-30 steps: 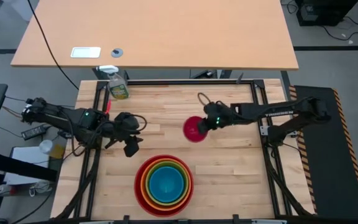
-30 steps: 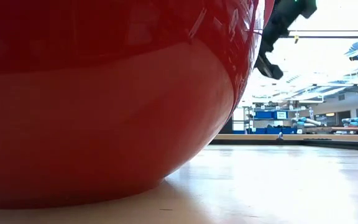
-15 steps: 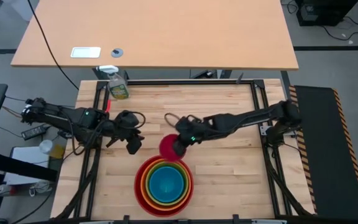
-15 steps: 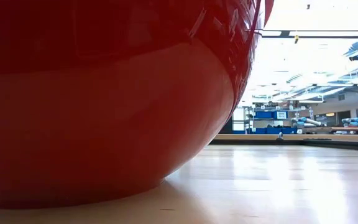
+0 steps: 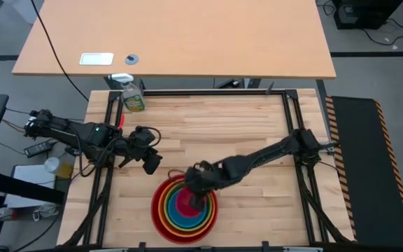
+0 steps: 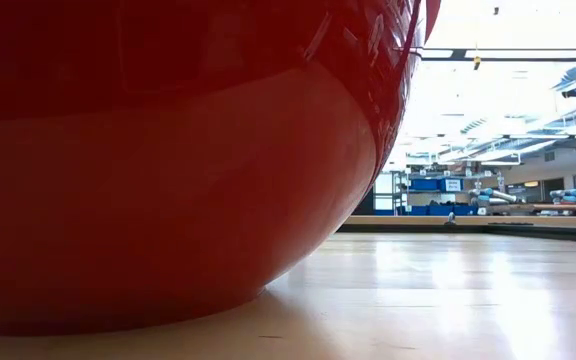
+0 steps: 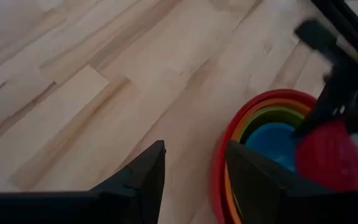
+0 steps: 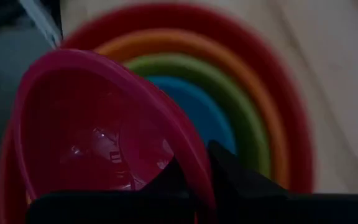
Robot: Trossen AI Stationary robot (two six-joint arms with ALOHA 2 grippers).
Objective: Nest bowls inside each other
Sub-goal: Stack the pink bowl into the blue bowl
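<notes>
one pink bowl (image 8: 98,143) in the clenched right pincer (image 8: 194,180), invisible from low view

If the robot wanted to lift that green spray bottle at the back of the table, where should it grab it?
Probably around the body, just below the white trigger head. The spray bottle stands at the table's far left corner beside the frame rail, so coming from the open table side looks easiest. The waiting left gripper is nearer; the right gripper holds the pink bowl by its rim over the stack.
</notes>
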